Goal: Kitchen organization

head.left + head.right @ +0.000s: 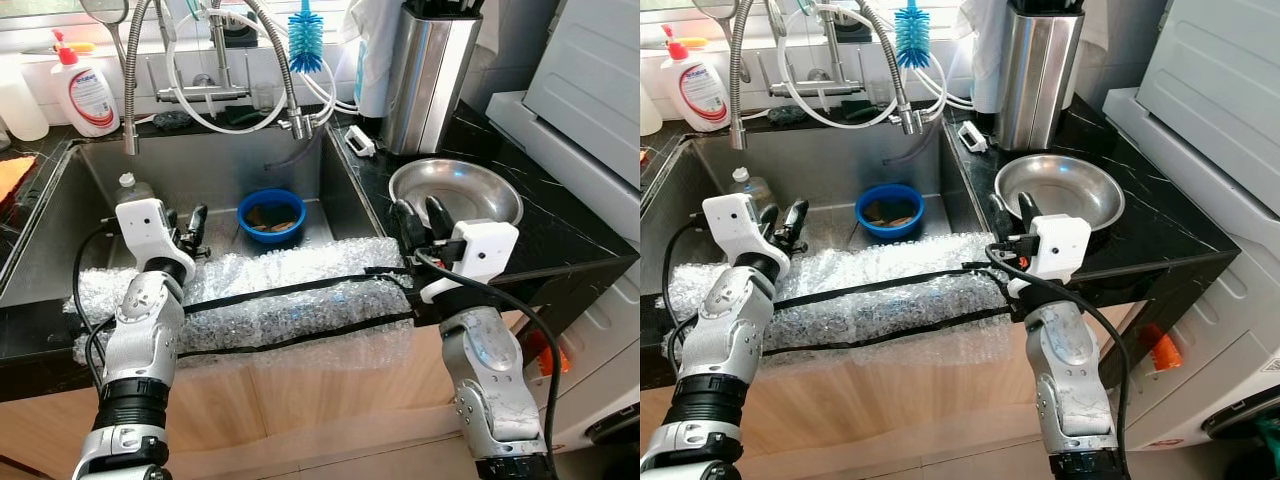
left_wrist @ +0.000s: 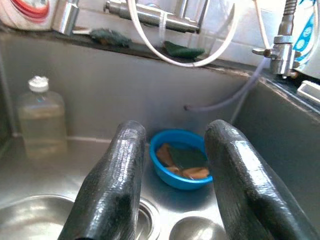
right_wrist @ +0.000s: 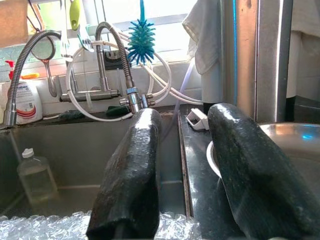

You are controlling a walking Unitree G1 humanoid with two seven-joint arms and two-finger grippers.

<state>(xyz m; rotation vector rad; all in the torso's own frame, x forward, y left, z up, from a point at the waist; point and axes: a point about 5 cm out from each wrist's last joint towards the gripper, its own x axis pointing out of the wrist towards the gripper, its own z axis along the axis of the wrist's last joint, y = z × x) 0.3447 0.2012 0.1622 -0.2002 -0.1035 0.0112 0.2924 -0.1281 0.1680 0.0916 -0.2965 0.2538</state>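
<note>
A blue bowl [image 1: 271, 215] holding brown and dark green sponge pieces sits on the floor of the steel sink [image 1: 200, 165]. My left gripper [image 1: 192, 230] hovers open over the sink's front left, pointing at the bowl [image 2: 182, 165], with nothing between its fingers [image 2: 115, 185]. A shiny steel bowl [image 1: 455, 190] rests on the black counter to the right of the sink. My right gripper [image 1: 421, 222] stands open at that bowl's near rim, holding nothing. A sheet of bubble wrap [image 1: 280, 300] with black straps lies across the sink's front edge under both wrists.
A clear bottle [image 1: 130, 188] stands in the sink's left part. Behind are the faucet and hoses [image 1: 215, 95], a dish soap bottle [image 1: 85, 90], a blue brush [image 1: 305, 40] and a tall steel canister [image 1: 430, 75]. A white appliance [image 1: 590, 100] borders the counter's right.
</note>
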